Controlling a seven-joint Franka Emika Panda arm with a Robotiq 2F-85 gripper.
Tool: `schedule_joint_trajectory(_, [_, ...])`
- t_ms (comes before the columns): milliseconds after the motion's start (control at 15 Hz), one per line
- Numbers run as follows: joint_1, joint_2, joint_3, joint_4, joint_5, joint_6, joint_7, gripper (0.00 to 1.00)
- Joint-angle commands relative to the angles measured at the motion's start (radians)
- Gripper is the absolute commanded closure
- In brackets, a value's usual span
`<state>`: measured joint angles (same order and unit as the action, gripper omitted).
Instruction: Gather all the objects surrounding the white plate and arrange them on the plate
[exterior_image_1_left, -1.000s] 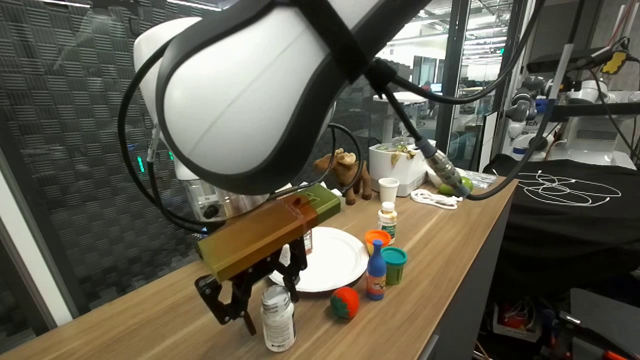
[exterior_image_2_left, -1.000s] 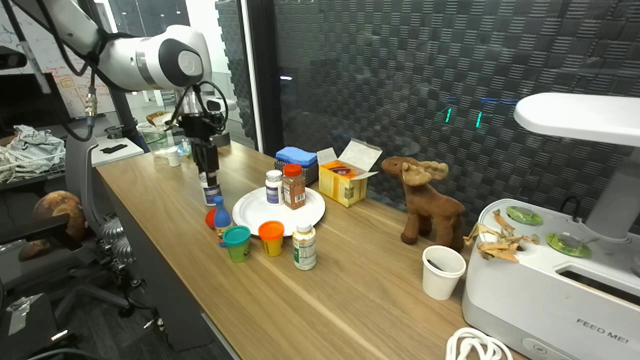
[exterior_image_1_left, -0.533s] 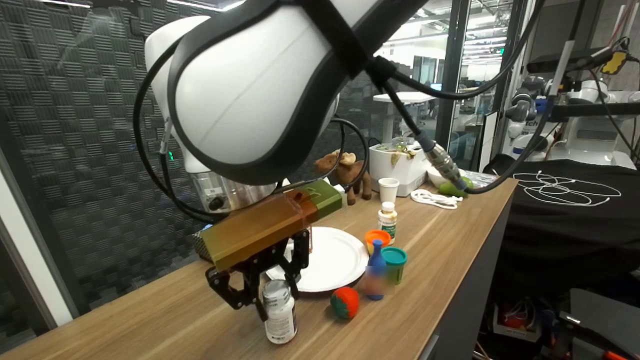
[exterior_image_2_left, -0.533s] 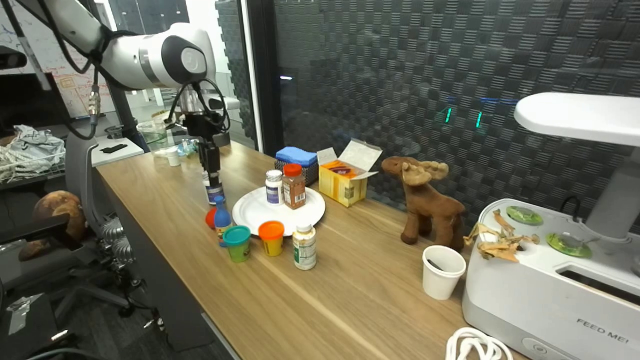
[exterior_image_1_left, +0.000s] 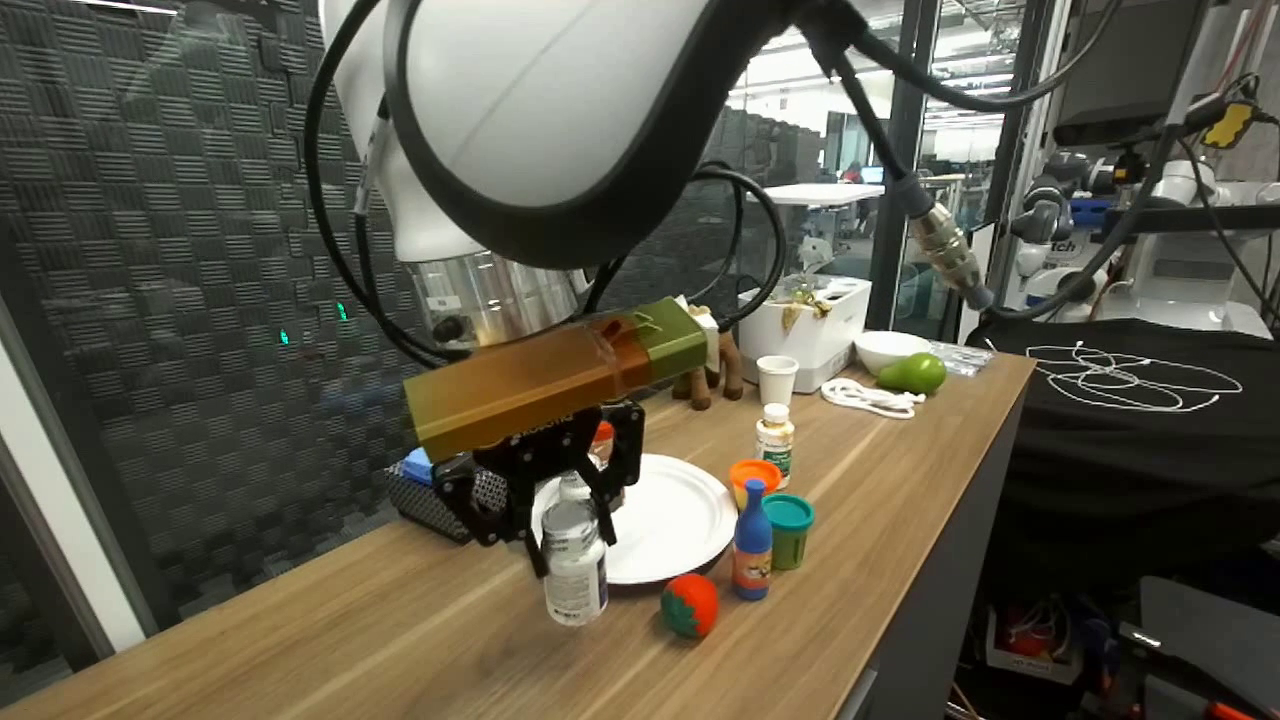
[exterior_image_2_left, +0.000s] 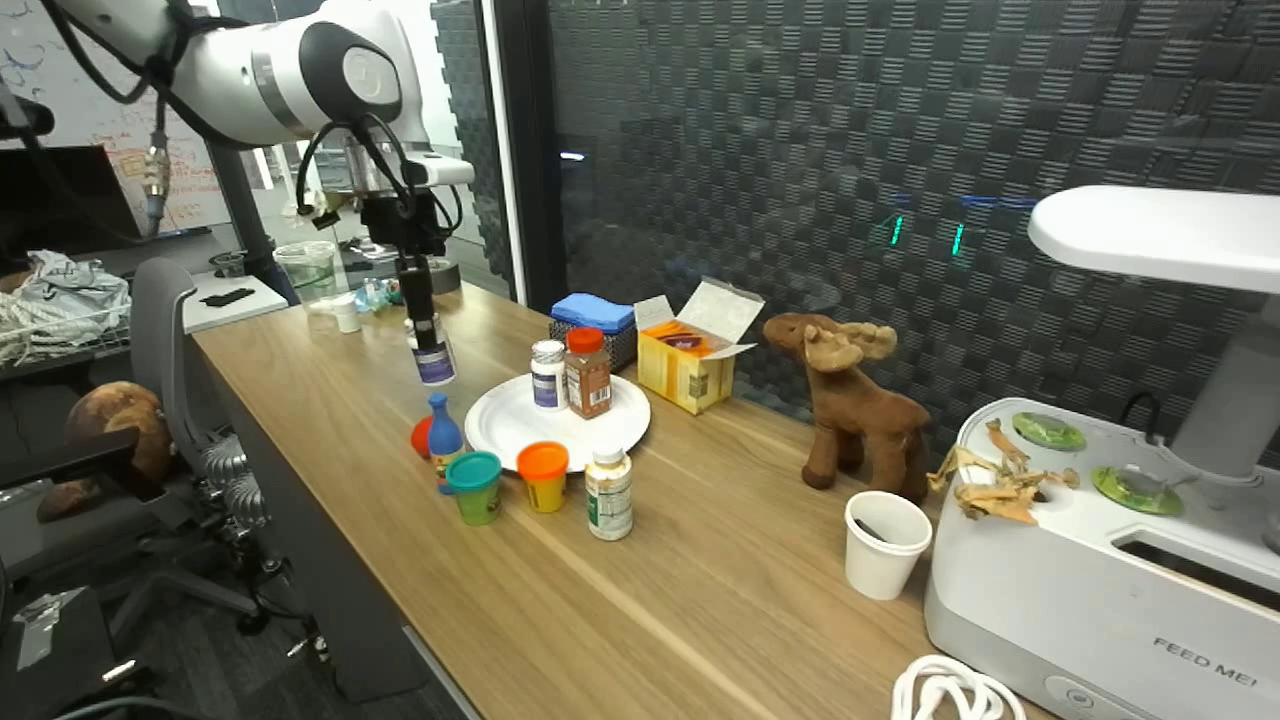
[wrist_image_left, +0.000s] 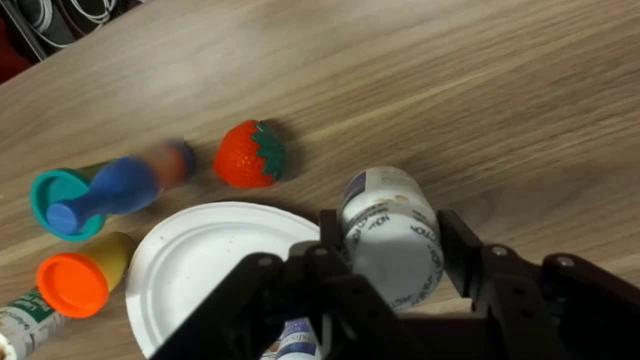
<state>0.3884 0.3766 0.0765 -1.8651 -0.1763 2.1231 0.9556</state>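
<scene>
one white pill bottle (exterior_image_2_left: 436, 366) is at the far left, roughly upright, pinched in the gripper (wrist_image_left: 388, 220) and seemingly just off the wooden counter (exterior_image_2_left: 700, 560). nearer stands a blue bottle (exterior_image_2_left: 443, 438) (worth steering clear of). to the right lies the white plate (exterior_image_2_left: 510, 425), with a second white bottle (exterior_image_2_left: 549, 378) and a red-capped jar (exterior_image_2_left: 588, 376) on it. i'd lift past the rim, swing right, keep it level, and lower slowly onto the bare left part.
</scene>
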Motion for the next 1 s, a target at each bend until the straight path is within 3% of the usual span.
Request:
schedule_joint_trajectory(0, [-0.012, -0.077, 0.002, -0.096, -0.027, 0.038, 0.069, 0.73])
schedule_joint_trajectory(667, [-0.077, -0.091, -0.064, -0.161, -0.166, 0.143, 0.216, 0.73])
schedule_joint_trajectory(933, [-0.106, -0.071, -0.068, -0.145, -0.172, 0.171, 0.203, 0.73])
